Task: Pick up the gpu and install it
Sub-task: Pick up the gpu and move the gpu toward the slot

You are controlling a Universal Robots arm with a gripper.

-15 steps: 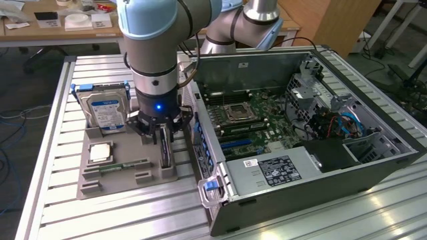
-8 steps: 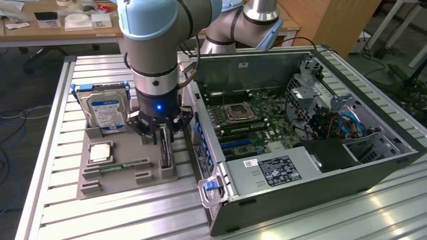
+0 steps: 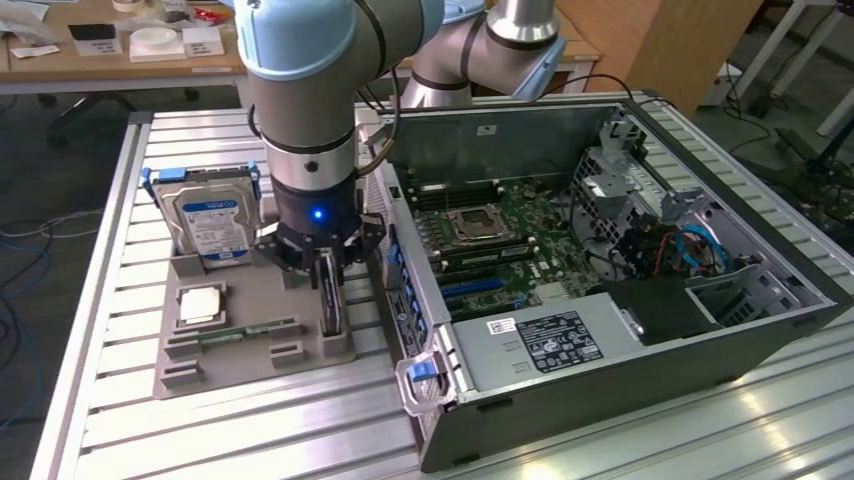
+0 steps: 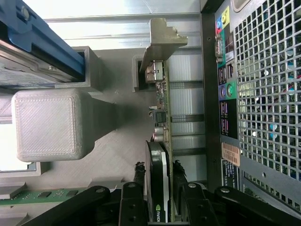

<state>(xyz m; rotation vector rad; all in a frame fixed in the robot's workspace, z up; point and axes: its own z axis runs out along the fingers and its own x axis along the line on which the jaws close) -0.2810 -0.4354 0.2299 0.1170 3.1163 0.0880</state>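
Grey printed holder [image 3: 254, 365] on the slatted table [image 3: 120, 440] carries the gpu [image 3: 330, 310] standing on its long edge in a slot at the holder's 3 o'clock side in the exterior view, just beside the open computer case [image 3: 601, 385]. The gripper [image 3: 326, 272] sits directly over the card, set astride it; the wrist view has the gripper [image 4: 158, 190] flanking the gpu [image 4: 160, 155] near one end, with the silver bracket [image 4: 163, 37] at the far end against the holder. The card is now clamped, not merely flanked. A hard drive [image 3: 214, 225] stands at about 10 o'clock from the gripper. To do this well, I judge the hold should sit square on the flat faces, firm before any rise, then the lift go straight up so the bracket clears its slot without tilting the card into the case wall
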